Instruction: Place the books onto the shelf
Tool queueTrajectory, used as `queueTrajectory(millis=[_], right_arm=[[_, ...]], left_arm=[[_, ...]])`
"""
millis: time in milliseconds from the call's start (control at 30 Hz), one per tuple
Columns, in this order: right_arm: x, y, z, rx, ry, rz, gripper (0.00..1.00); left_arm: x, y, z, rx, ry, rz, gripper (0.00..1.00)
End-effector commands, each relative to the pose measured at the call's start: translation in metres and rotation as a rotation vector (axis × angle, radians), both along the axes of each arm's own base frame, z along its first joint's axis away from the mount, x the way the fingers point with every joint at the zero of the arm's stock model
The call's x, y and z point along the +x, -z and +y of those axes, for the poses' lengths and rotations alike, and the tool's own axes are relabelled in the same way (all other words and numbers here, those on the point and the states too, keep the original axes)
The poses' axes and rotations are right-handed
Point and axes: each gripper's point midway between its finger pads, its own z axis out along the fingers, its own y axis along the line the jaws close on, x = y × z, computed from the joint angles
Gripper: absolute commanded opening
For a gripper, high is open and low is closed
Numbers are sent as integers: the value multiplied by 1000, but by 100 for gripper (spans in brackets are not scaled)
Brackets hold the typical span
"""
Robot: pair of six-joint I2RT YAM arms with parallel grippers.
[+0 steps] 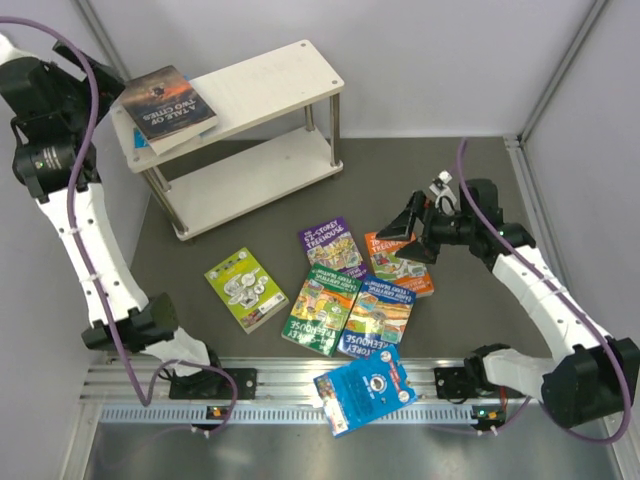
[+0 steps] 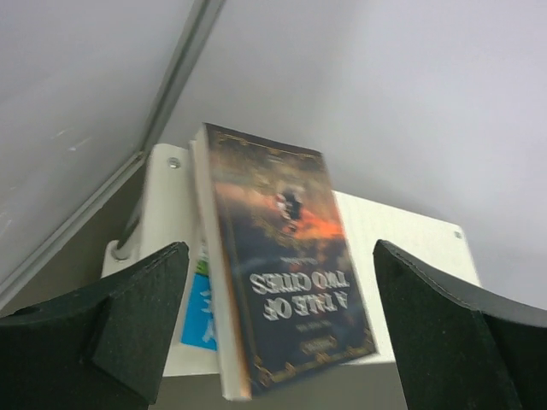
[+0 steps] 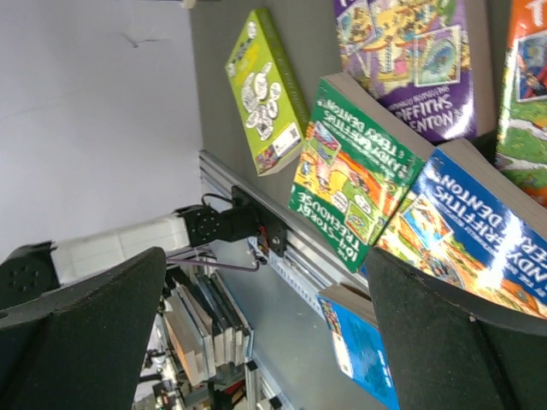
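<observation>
**Both claws open: one dark book on the shelf, six books on the table**

My left claw (image 2: 280,248) stands wide open. Its two black fingers (image 2: 128,325) flank the dark "A Tale of Two Cities" book (image 2: 286,273) with a clear gap on either side, so nothing is gripped. The book lies flat just beyond my fingertips, at the left end of the top board of the shelf (image 1: 290,75), and its near corner overhangs the board's front edge. A second book with a blue cover (image 2: 201,312) shows from beneath its left side. The shelf stands in the far-left corner of the table (image 1: 480,190), and its lower board is bare where it can be seen.

My right claw (image 3: 265,256) is also spread wide and holds nothing. It hangs over the right half of the table, just beside the far end of the orange book (image 1: 400,265).

The other books lie flat near the middle of the table:
- the purple book (image 1: 334,246) is to the left of the orange one;
- the green Treehouse book (image 1: 322,308) and the blue Treehouse book (image 1: 376,320) lie side by side nearer the front edge;
- the lime-green book (image 1: 246,288) lies apart on their left.

The bright blue book (image 1: 365,388) rests across the metal rail (image 1: 130,380) at the table's near edge.
</observation>
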Motion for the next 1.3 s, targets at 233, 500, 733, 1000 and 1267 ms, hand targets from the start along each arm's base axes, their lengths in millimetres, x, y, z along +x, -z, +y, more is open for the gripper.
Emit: queueTrajectory(millis=[233, 500, 733, 1000, 1267], right_arm=[[-26, 86, -35, -324, 61, 188, 100], [-76, 137, -66, -620, 59, 370, 100], [-100, 166, -65, -620, 65, 412, 100], [-70, 200, -32, -452, 168, 371, 100], [-38, 199, -11, -229, 298, 230, 77]], left_arm=[[-26, 1, -194, 78, 406, 25, 91], [-105, 160, -390, 155, 910, 342, 89], [-164, 234, -402, 56, 981, 471, 89], [-190, 262, -377, 41, 952, 554, 88], [-200, 268, -372, -5, 950, 578, 88]])
